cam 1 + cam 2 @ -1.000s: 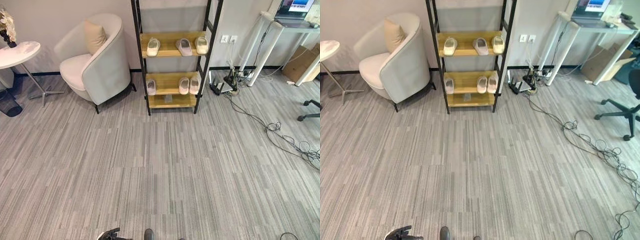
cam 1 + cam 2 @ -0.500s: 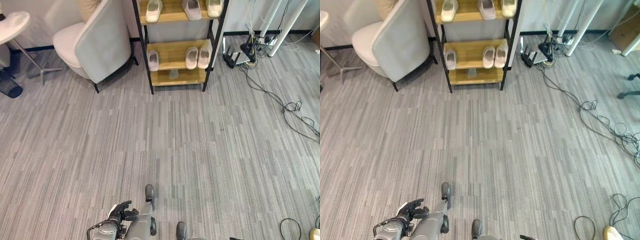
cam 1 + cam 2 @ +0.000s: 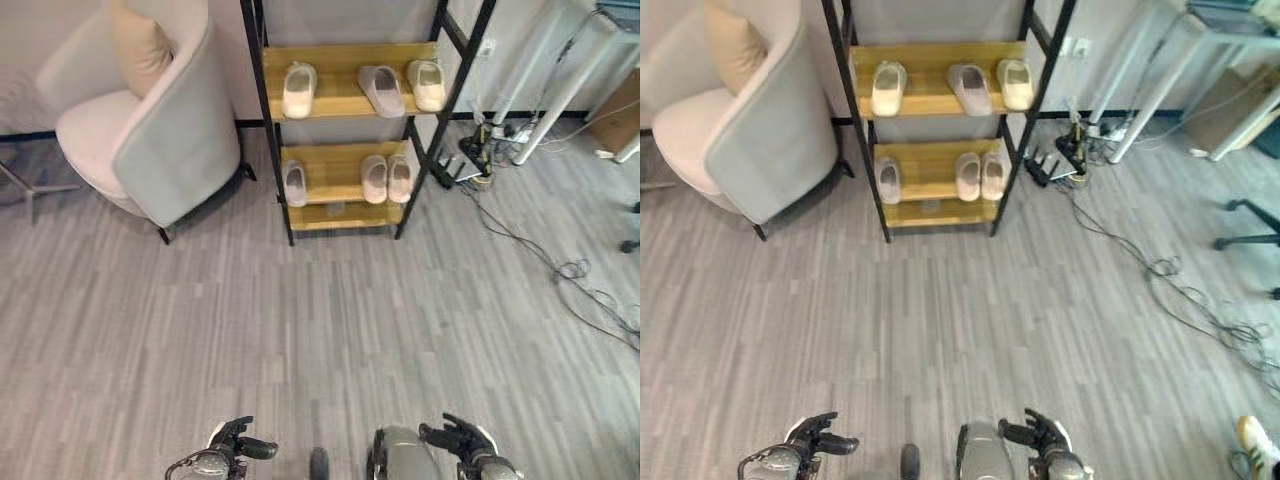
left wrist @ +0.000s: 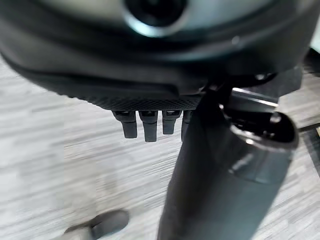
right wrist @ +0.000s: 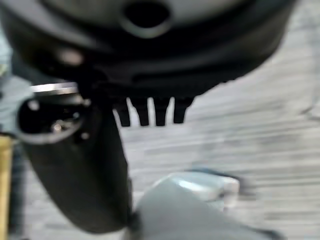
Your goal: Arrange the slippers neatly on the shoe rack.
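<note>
- The shoe rack stands against the far wall, beside an armchair.
- Three slippers lie on its upper shelf: one near the left edge, two toward the right edge, the middle one skewed.
- Three more slippers occupy the lower shelf: one at the left edge, a tidy pair at the right.
- The left hand and right hand hang low, well apart from the rack, fingers relaxed and holding nothing, likely because the robot has yet to approach.

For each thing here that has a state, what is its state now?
Upper shelf slippers: three, lying flat, the middle one angled.
Lower shelf slippers: one alone, two side by side.
Left hand: open, holding nothing.
Right hand: open, holding nothing.
Armchair: upright, cushion on it.
</note>
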Controlling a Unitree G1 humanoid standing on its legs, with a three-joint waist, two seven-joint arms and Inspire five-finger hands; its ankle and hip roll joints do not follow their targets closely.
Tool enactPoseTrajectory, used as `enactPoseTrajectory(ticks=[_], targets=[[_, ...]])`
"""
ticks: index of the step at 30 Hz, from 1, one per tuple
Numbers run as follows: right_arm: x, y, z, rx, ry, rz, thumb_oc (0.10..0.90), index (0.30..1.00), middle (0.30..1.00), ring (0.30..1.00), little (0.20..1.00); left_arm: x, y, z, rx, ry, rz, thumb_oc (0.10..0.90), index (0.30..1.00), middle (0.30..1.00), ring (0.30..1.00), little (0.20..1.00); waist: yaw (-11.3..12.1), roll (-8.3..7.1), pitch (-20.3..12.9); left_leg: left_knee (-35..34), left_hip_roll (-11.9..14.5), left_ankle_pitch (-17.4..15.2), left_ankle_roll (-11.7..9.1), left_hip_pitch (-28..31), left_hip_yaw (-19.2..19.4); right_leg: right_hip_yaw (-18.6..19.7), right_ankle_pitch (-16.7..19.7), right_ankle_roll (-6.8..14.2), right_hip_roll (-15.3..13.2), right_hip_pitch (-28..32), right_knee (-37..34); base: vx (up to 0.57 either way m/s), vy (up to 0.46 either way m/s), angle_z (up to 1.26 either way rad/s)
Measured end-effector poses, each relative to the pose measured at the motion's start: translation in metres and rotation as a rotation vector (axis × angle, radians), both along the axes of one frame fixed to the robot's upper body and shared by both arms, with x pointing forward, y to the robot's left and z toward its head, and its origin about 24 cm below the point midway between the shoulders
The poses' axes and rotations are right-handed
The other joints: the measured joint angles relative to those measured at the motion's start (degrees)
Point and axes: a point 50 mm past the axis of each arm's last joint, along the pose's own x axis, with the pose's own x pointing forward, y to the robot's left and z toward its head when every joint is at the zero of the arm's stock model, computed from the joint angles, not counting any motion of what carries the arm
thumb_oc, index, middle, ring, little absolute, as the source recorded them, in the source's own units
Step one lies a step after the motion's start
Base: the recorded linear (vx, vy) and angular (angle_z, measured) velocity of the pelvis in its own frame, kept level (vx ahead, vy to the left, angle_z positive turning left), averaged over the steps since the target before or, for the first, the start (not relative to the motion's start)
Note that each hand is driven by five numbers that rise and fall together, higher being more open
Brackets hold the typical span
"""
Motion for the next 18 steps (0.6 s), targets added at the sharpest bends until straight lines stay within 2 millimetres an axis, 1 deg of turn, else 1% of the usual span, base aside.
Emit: enactPoseTrajectory(ticks=[1,2,3,4,5,6,7,8,9,10,11,12,13,14,15,16,17,18], targets=[[-0.012,0.003,-0.006,0.013,0.046,-0.003,0.800,0.900,0.900,0.900,0.900,-0.002,-0.001,-0.001,0.013,0.010,-0.035,0.800,0.900,0.900,0.900,0.900,-0.53,-1.13,-0.15,0.14,-0.89,-1.07,-1.52,2.97,-0.26,0.08,3.25,-1.24,-0.18,-0.80,-8.73,0.61,-0.164,1.16],[-0.021,0.004,-0.009,0.019,0.080,-0.014,0.800,0.900,0.900,0.900,0.900,-0.004,-0.002,-0.002,0.021,0.020,-0.059,0.800,0.900,0.900,0.900,0.900,-0.94,-1.65,-0.41,-0.51,-1.09,-1.36,-1.96,4.50,-0.37,0.08,4.76,-1.73,-0.32,-1.47,-11.76,0.61,-0.165,1.16],[-0.029,0.005,-0.013,0.024,0.112,-0.026,0.800,0.900,0.900,0.900,0.900,-0.007,-0.003,-0.003,0.025,0.030,-0.080,0.800,0.900,0.900,0.900,0.900,-1.26,-1.56,-0.68,-0.97,-0.65,-2.35,-3.36,5.84,-0.76,-0.01,5.54,-1.72,-0.42,-1.65,-15.18,0.66,-0.215,1.45],[-0.056,0.008,-0.021,0.046,0.207,-0.081,0.800,0.900,0.900,0.900,0.900,-0.018,-0.005,-0.007,0.026,0.062,-0.106,0.800,0.900,0.900,0.900,0.900,-2.00,-1.97,-1.68,-1.82,-0.16,-4.58,-4.33,9.59,-0.44,-1.88,4.99,-2.74,-1.07,-1.10,-20.63,0.63,-0.219,1.36],[-0.067,0.008,-0.024,0.050,0.247,-0.098,0.800,0.900,0.900,0.900,0.900,-0.023,-0.009,-0.009,0.023,0.077,-0.115,0.800,0.900,0.900,0.900,0.900,-1.66,-1.61,-1.90,-1.71,0.68,-5.44,-5.54,11.98,0.27,-1.94,9.78,-5.39,-0.72,-1.04,-19.29,0.84,-0.311,1.12],[-0.074,0.006,-0.025,0.052,0.281,-0.136,0.800,0.900,0.900,0.900,0.900,-0.040,-0.013,-0.015,0.016,0.132,-0.107,0.800,0.900,0.900,0.900,0.900,-1.80,0.60,-2.38,0.32,3.08,-6.02,-6.62,12.85,0.75,-3.84,12.05,-4.17,0.02,-0.18,-15.75,0.54,-0.215,0.31],[-0.077,0.009,-0.027,0.062,0.297,-0.139,0.800,0.900,0.900,0.900,0.900,-0.050,-0.012,-0.017,0.017,0.173,-0.111,0.800,0.900,0.900,0.900,0.900,-1.97,0.22,-2.59,5.04,3.29,-5.37,-7.91,12.17,1.05,-3.48,14.21,-6.66,0.28,0.91,-14.36,0.49,-0.264,0.29],[-0.078,0.007,-0.026,0.079,0.290,-0.169,0.800,0.900,0.900,0.900,0.900,-0.062,-0.011,-0.020,0.010,0.203,-0.075,0.800,0.900,0.900,0.900,0.900,-2.46,0.21,-2.67,13.62,4.29,-3.04,-11.11,11.35,0.38,-1.49,15.72,-8.74,2.14,4.01,-12.42,0.42,-0.307,0.01],[-0.084,0.001,-0.025,0.075,0.296,-0.208,0.800,0.900,0.900,0.900,0.900,-0.065,-0.011,-0.020,0.004,0.200,-0.053,0.800,0.900,0.900,0.900,0.900,-1.96,0.46,-3.61,22.39,4.93,-1.26,-13.54,8.94,0.79,-1.02,13.72,-10.44,3.76,6.52,-12.15,0.34,-0.350,-0.12],[-0.081,-0.003,-0.024,0.070,0.276,-0.221,0.800,0.900,0.900,0.900,0.900,-0.065,-0.010,-0.020,0.009,0.197,-0.053,0.800,0.900,0.900,0.900,0.900,-1.89,0.38,-4.40,29.96,5.13,2.93,-15.39,5.94,0.65,-0.58,12.88,-10.91,4.29,7.65,-12.38,0.22,-0.244,-0.31],[-0.076,-0.008,-0.021,0.065,0.240,-0.238,0.800,0.900,0.900,0.900,0.900,-0.057,-0.009,-0.018,0.013,0.170,-0.053,0.800,0.900,0.900,0.900,0.900,-1.33,-0.11,-4.42,38.99,4.83,5.86,-15.67,0.95,0.81,0.32,10.94,-12.23,4.97,9.12,-12.58,0.26,-0.321,-0.19],[-0.067,-0.012,-0.019,0.066,0.214,-0.259,0.800,0.900,0.900,0.900,0.900,-0.033,-0.007,-0.012,0.022,0.089,-0.050,0.800,0.900,0.900,0.900,0.900,-0.50,-1.66,-3.48,53.50,4.39,8.50,-14.20,-7.83,1.50,0.45,11.24,-12.65,5.00,11.58,-13.80,0.18,-0.215,-0.09],[-0.063,-0.012,-0.018,0.066,0.208,-0.268,0.800,0.900,0.900,0.900,0.900,-0.021,-0.003,-0.007,0.032,0.041,-0.044,0.800,0.900,0.900,0.900,0.900,0.28,-3.20,-2.84,56.57,4.81,7.65,-12.79,-11.78,2.41,1.42,9.61,-13.93,5.03,13.71,-15.72,0.45,-0.260,0.11],[-0.062,-0.009,-0.019,0.064,0.221,-0.277,0.800,0.900,0.900,0.900,0.900,0.003,0.000,0.002,0.051,-0.036,-0.057,0.800,0.900,0.900,0.900,0.900,1.31,-6.20,-1.16,59.14,7.02,4.75,-8.41,-18.12,5.96,1.27,11.41,-13.01,4.80,18.23,-19.35,0.27,-0.044,-0.07],[-0.061,-0.007,-0.020,0.063,0.227,-0.277,0.800,0.900,0.900,0.900,0.900,0.006,0.002,0.004,0.056,-0.059,-0.053,0.800,0.900,0.900,0.900,0.900,3.00,-7.89,-0.51,56.69,7.62,3.80,-7.56,-20.34,7.27,2.26,10.80,-12.70,4.89,20.01,-19.84,0.52,-0.005,-0.27],[-0.062,-0.007,-0.020,0.049,0.232,-0.262,0.800,0.900,0.900,0.900,0.900,0.011,0.006,0.008,0.045,-0.084,-0.021,0.800,0.900,0.900,0.900,0.900,4.02,-9.65,-0.75,46.93,7.34,2.73,-8.01,-22.52,6.82,3.02,10.77,-12.37,5.15,23.13,-22.63,0.33,0.058,-0.67],[-0.058,-0.011,-0.017,0.017,0.222,-0.220,0.800,0.900,0.900,0.900,0.900,0.012,0.006,0.008,0.046,-0.093,-0.029,0.800,0.900,0.900,0.900,0.900,4.97,-9.62,-1.03,36.14,6.52,2.71,-8.61,-23.72,5.27,3.99,9.62,-10.88,6.16,25.79,-25.00,0.33,0.055,-0.72],[-0.056,-0.017,-0.015,-0.002,0.215,-0.199,0.800,0.900,0.900,0.900,0.900,0.011,0.005,0.008,0.042,-0.092,-0.030,0.800,0.900,0.900,0.900,0.900,5.21,-9.14,-1.28,27.83,6.39,3.08,-8.68,-23.17,4.57,4.75,10.11,-11.64,6.96,26.85,-25.63,0.24,0.046,-0.77]])
